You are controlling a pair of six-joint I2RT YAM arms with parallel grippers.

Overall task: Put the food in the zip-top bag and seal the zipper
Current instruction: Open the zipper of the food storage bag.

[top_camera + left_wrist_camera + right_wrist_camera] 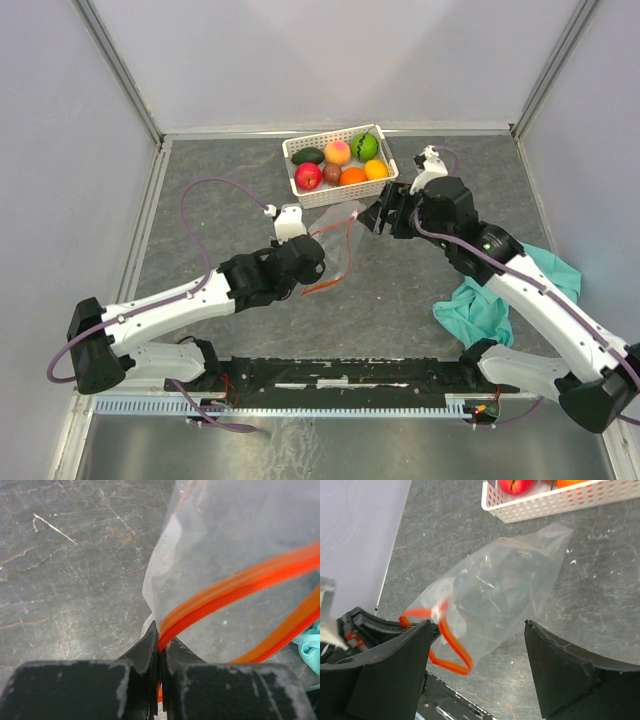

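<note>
pinching one end of the zipper (235, 587), the left gripper (159, 647) is holding its two fingers pressed together on the red strip, with the strip running up and right out of the jaws. the zip-top bag (240, 530) is hanging from that grip, clear and crinkled, its mouth gaping in a loop of red. the right gripper (477, 625) is hovering over the bag with its two fingers (395, 670) spread wide and gripping nothing; the bag is showing in the gap between them, apart from both.

in the top view the one bag (335, 225) is hanging between the two grippers above the grey table (200, 220), its far corner near one white basket (295, 150). seven pieces of food are lying in that basket: one dark green avocado (309, 156), one peach (338, 151), one green striped melon (364, 146), one red apple (308, 176), one brown fruit (332, 173) and two oranges (353, 177). one teal cloth (500, 300) is lying crumpled under the right arm, well apart from the bag.
</note>
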